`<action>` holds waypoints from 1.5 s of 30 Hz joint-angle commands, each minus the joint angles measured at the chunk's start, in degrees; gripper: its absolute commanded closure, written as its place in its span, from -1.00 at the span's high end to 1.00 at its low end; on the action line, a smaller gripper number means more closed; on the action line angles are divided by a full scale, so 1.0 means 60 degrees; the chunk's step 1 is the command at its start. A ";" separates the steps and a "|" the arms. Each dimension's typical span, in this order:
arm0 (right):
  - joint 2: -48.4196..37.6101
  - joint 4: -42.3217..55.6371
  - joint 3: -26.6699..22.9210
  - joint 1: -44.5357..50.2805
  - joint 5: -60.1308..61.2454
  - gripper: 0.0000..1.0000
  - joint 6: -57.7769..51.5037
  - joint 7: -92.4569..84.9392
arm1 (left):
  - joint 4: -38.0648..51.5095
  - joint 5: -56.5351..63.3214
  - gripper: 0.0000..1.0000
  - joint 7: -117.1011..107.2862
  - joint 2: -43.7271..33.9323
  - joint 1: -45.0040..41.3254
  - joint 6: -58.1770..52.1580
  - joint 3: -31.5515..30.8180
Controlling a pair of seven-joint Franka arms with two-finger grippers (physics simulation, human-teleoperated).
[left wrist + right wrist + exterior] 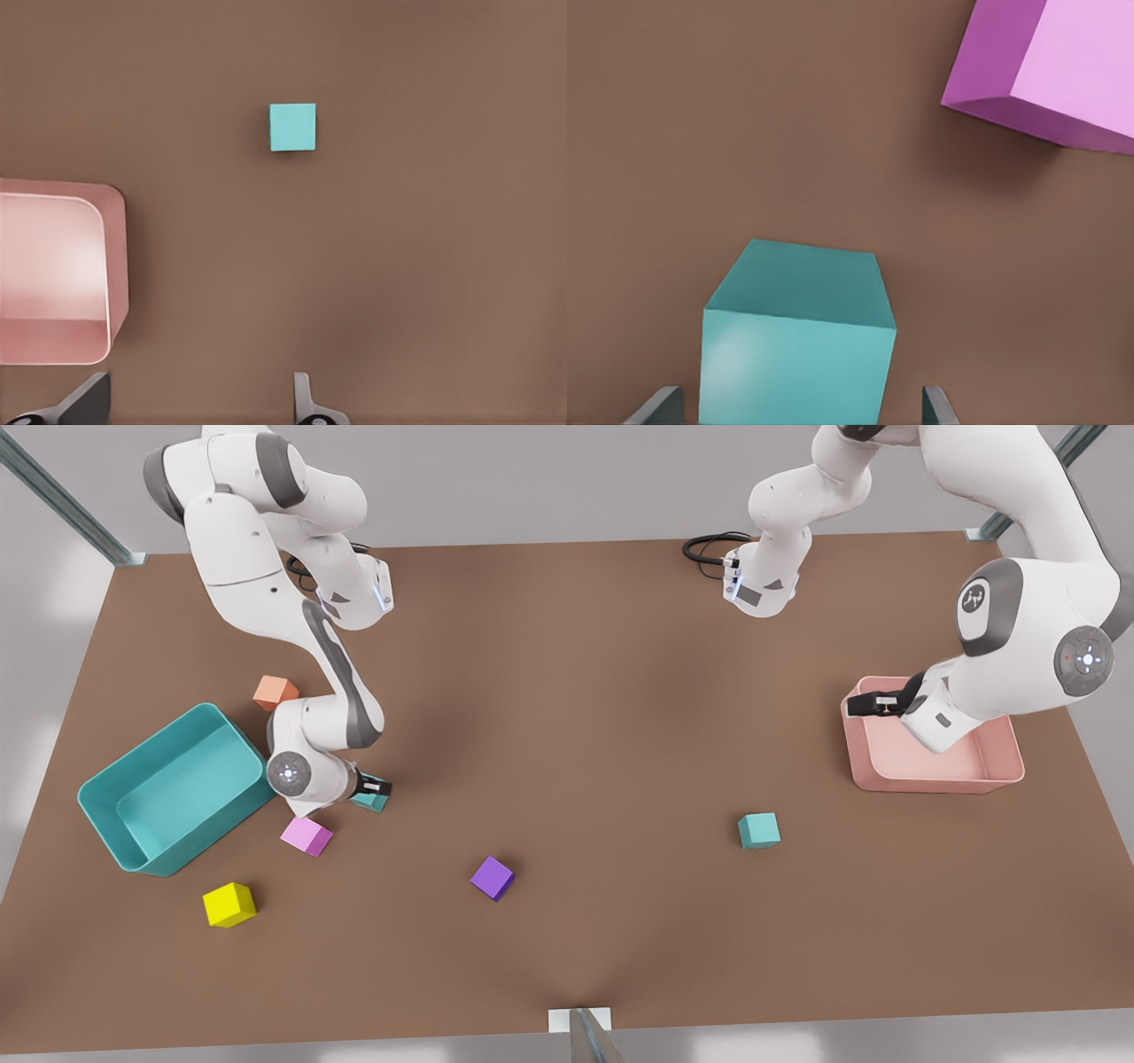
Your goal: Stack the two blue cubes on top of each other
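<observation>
The right gripper [376, 786] is down low by the teal bin [133, 779], on the side away from the bench edge. Its two fingers are spread apart, one on each side of a blue cube [797, 354]. The fingers [656, 407] do not press on the cube; there is a small gap on both sides. This blue cube sits flat on the brown bench [576, 691], just beside the teal bin's near corner. A pink cube [306, 836] lies close to it, a little nearer the front of the bench.

The other blue cube [759, 830] sits alone on the bench, well apart from the teal bin, closer to the pink bin [935, 779]. The left gripper [873, 705] hangs over the rim of the pink bin. Its fingers [306, 398] are apart and hold nothing.

An orange cube [275, 692] sits behind the teal bin. A yellow cube [229, 904] sits in front of the teal bin. A purple cube [492, 878] lies farther from the teal bin, between the two blue cubes.
</observation>
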 commanded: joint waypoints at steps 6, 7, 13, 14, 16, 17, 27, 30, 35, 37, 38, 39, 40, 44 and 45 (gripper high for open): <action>0.0321 0.0101 -0.0015 -0.0014 0.0201 1.00 0.0911 -0.1329 | 0.0019 0.0005 1.00 0.0010 -0.0008 -0.0003 -0.0007 -0.0010; 0.0380 0.0101 -0.0015 -0.0014 0.0332 1.00 0.1160 -0.1299 | 0.0019 0.0005 1.00 0.0010 -0.0008 -0.0003 -0.0006 -0.0010; 0.0497 0.0042 -0.0044 -0.0014 0.0538 1.00 0.1409 -0.1285 | 0.0004 -0.0010 1.00 0.0010 -0.0008 -0.0003 -0.0007 -0.0010; 0.0482 0.0013 -0.0044 -0.0014 0.0567 0.99 0.1409 -0.1270 | 0.0019 0.0005 1.00 -0.0004 0.0007 -0.0003 0.0008 -0.0010; 0.0482 -0.0060 -0.0044 -0.0014 0.0685 0.99 0.1394 -0.0758 | 0.0019 -0.0024 1.00 -0.0004 0.0065 -0.0003 -0.0007 -0.0010; 0.0482 -0.0119 -0.0044 -0.0014 0.0904 0.99 0.1394 -0.0626 | 0.0019 -0.0024 1.00 -0.0004 0.0065 -0.0003 -0.0007 -0.0010; 0.0482 -0.0104 -0.0044 0.0000 0.0904 0.52 0.1248 -0.0552 | 0.0033 -0.0024 1.00 -0.0004 0.0124 0.0012 0.0008 -0.0010; 0.0439 -0.0002 -0.0044 -0.0014 0.0904 0.41 0.1102 -0.0596 | 0.0033 -0.0039 1.00 -0.0004 0.0212 0.0012 0.0008 -0.0010; 0.0160 0.1301 0.0073 0.0688 0.0904 0.43 -0.0583 -0.0420 | 0.0033 -0.0010 1.00 -0.0004 0.0372 -0.0003 0.0125 -0.0010; 0.0116 0.2151 0.0775 0.1201 0.0904 0.48 -0.0627 0.0092 | -0.0259 0.0385 1.00 -0.0004 0.0534 -0.0061 0.1559 -0.0025; 0.0204 0.2649 0.1069 0.1523 0.0904 0.48 -0.0627 0.0663 | -0.0742 0.0708 1.00 -0.0004 0.0534 -0.0222 0.2409 -0.0069; 0.0394 0.3191 0.1084 0.2094 0.0963 0.48 -0.0627 0.1073 | -0.1051 0.0737 1.00 -0.0019 0.0841 -0.0427 0.3200 -0.0083; 0.0599 0.3717 0.1084 0.2518 0.0963 0.48 -0.0642 0.1526 | -0.1109 0.0737 1.00 -0.0019 0.1221 -0.0457 0.3902 -0.0083; 0.2621 0.6868 0.1069 0.4174 0.1739 0.48 -0.1389 0.3901 | -0.3057 0.0679 1.00 0.0097 0.1441 -0.2918 0.7463 0.2377; 0.2987 0.7307 0.1054 0.4409 0.1871 0.48 -0.1374 0.4266 | -0.3057 0.0153 1.00 0.0201 0.1705 -0.2932 0.7654 0.2451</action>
